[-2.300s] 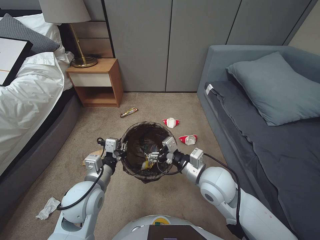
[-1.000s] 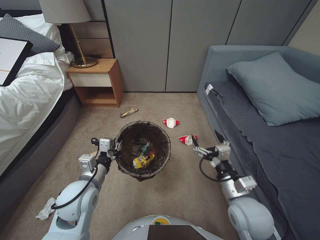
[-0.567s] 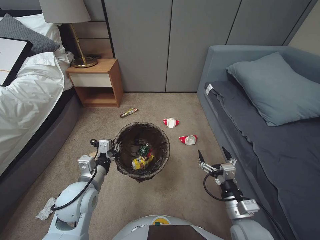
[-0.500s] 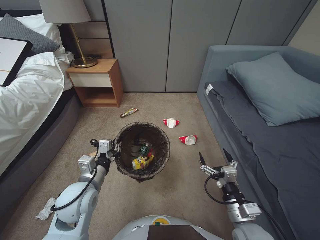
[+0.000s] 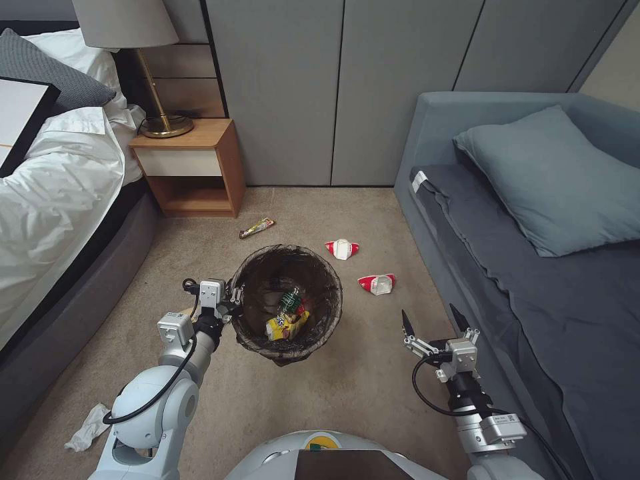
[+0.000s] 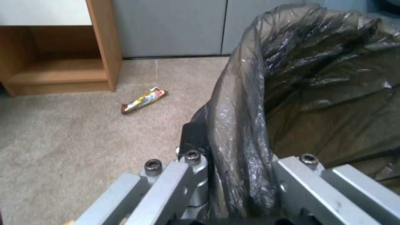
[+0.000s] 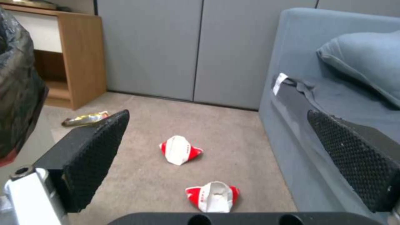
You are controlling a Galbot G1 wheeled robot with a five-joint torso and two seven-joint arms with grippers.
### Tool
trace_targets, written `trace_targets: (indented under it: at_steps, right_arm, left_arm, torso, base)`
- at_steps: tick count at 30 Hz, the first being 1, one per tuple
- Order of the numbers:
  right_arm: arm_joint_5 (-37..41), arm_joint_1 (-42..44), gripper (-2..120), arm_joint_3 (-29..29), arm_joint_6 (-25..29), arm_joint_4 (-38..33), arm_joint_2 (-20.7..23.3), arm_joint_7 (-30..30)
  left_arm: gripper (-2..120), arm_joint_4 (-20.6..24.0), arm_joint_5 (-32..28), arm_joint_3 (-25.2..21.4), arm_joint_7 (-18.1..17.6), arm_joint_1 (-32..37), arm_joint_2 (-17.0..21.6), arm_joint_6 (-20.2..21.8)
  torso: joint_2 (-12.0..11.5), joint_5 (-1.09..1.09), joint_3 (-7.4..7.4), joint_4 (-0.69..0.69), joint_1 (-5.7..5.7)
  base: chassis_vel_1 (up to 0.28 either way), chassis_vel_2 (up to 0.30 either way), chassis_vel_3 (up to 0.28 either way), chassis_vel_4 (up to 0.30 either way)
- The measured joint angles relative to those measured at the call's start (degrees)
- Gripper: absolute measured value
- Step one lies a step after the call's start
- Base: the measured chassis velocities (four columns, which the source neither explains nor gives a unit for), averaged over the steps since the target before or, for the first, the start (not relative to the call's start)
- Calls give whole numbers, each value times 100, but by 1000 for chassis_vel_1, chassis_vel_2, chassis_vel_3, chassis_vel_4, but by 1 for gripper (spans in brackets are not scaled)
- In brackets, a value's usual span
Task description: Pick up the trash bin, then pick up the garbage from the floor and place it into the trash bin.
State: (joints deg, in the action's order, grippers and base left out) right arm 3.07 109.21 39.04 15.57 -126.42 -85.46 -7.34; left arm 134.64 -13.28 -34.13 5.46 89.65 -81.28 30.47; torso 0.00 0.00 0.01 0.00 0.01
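So far: our left gripper (image 5: 235, 298) grips the trash bin (image 5: 286, 303) rim; wrapper (image 5: 285, 325) and bottle (image 5: 289, 298) inside.
Left: two crushed cups (image 5: 377, 283) ahead of our spread right gripper (image 5: 433, 319).

Glossy crinkled plastic bag (image 6: 300, 72) lines the bin; matt carpet (image 5: 360, 387); wooden nightstand (image 5: 230, 160).

Two cups (image 5: 342, 249) lie right of the trash bin (image 5: 248, 267), before the sofa (image 5: 427, 220).

Pale grey-white arms, rounded joints, black cables.
Silver gripper linkages with hex screws; right gripper (image 5: 432, 319) has black textured fingertips (image 7: 96, 156).
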Motion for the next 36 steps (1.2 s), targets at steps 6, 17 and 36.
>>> trace_targets:
  at_steps: [6,17,36]
  right_arm:
    - [32,8,100,1,-6,23,3,36]
    - [58,-15,100,-24,-7,61,-3,58]
    - [73,27,100,-42,48,82,-5,66]
  left_arm:
    - [7,-2,9,2,0,5,-6,-2]
    - [7,-7,-36,-55,-2,-28,-1,0]
    - [7,0,-69,-148,30,80,-13,-43]
  torso:
    - [0,0,-1,0,0]
    - [0,0,-1,0,0]
    - [0,1,-1,0,0]
  base:
    - [-101,99,106,-102]
    - [-80,84,89,-85]
    - [-89,85,89,-89]
